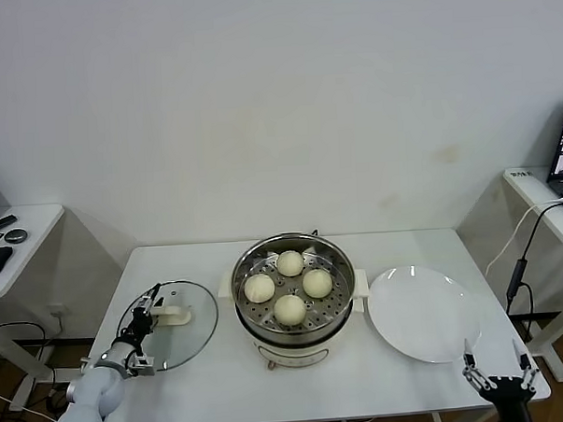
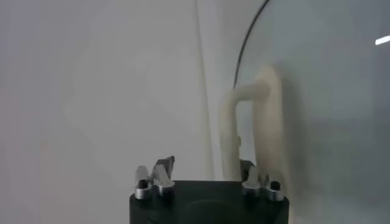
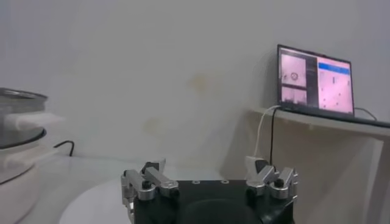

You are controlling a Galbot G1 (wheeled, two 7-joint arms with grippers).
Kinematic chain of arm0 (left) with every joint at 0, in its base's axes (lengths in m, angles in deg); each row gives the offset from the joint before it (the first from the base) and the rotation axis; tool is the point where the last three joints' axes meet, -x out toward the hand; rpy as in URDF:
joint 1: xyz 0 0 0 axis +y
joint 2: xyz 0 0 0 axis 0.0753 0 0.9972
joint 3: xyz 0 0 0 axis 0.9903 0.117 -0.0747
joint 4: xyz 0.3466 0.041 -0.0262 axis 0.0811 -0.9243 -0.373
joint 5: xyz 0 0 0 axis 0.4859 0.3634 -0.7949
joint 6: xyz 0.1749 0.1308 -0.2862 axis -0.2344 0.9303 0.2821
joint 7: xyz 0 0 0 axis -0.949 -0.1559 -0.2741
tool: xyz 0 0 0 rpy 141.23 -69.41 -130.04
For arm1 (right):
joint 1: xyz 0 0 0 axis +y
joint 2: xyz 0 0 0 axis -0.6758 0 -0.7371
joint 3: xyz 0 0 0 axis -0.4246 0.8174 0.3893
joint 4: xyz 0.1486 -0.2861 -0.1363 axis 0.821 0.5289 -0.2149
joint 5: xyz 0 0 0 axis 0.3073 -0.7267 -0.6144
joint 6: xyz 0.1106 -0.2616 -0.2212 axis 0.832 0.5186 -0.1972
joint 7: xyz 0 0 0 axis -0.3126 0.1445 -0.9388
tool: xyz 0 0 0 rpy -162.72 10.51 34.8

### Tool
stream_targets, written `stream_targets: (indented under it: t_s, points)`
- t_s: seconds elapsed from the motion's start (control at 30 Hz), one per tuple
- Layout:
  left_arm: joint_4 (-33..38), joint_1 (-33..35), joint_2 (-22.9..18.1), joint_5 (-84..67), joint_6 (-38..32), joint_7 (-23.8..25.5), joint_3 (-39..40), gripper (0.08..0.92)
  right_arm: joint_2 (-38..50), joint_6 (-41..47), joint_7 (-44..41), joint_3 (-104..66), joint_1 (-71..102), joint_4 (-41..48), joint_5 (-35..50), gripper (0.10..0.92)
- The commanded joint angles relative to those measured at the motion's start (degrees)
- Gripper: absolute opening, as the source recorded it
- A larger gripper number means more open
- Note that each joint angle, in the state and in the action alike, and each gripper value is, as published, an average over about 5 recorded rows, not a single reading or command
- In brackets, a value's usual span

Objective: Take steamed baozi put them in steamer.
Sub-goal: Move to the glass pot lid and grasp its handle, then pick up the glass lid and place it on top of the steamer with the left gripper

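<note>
Baozi (image 1: 289, 286) all four in the steamer (image 1: 291, 299), well right of the left gripper (image 1: 148, 310).
Left gripper spread wide over the glass lid (image 1: 174, 325) handle (image 2: 250, 122); right gripper (image 1: 497, 370) wide open near the plate (image 1: 422, 314), partly cut off.

Plain white wall (image 1: 277, 108) behind white table (image 1: 224, 382), faint stains right of centre. White side desk (image 1: 21, 246) off table's left edge, dark objects on top. Another white desk (image 1: 548, 204) off right edge, open laptop (image 3: 315, 79) on it, cable (image 1: 526, 256) hanging down. Wood-tone floor (image 1: 8, 372) below.
</note>
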Motion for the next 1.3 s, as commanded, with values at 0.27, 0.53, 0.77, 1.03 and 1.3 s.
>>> stream_targets:
  t_s: [0.27,0.53,0.77,1.03,1.3]
  points:
    - [11.33,8.43,3.10,-4.97,2.86,-2.98,-1.66,0.283,-0.08,1.22,-0.60,4.27,0.24,0.48,0.40,0.823]
    - [30.31,19.65,8.16,-11.96,13.22,-1.68,-6.41,0.176,0.65,0.04,-1.02,7.25,0.49,1.19,-1.28,0.823]
    - [48.23,24.84,13.54,-20.58,26.44,9.84,-11.60,0.176,1.35,-1.18,-1.29,9.72,0.67,2.00,-3.17,0.823]
    - [56.22,12.46,17.57,-26.01,41.68,14.85,5.76,0.176,0.32,-4.37,1.16,11.73,-1.40,5.19,-9.33,0.823]
    - [52.49,-8.96,10.14,-19.44,50.71,20.82,31.45,0.176,-0.32,-5.34,3.47,12.61,-4.14,8.19,-14.26,0.823]
